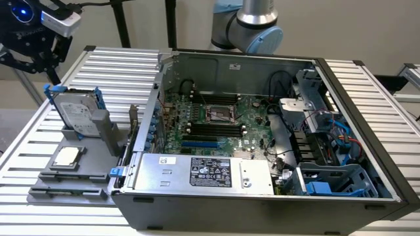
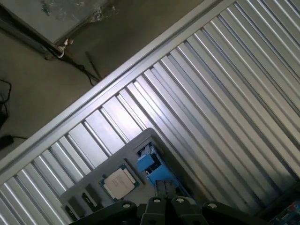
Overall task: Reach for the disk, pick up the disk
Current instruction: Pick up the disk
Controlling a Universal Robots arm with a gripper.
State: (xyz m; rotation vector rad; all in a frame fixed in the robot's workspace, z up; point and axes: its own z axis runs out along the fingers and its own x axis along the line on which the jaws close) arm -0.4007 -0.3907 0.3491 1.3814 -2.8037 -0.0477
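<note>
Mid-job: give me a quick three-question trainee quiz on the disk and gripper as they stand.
1. True or false: the disk lies flat inside the computer case.
2. Pick one: the gripper is A) shut on the disk, B) shut, near the disk, holding nothing, C) inside the case.
3. Fill in: the grey tray beside the disk holds a small square ___.
Key: 1 false, it stands upright outside the case; 2 B; 3 chip.

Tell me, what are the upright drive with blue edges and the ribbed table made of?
The disk looks like bare silver metal with a dull sheen. Its blue rails look like matte plastic. The table seems to be light metal, perhaps aluminium: pale ribs catching streaks of light.
</note>
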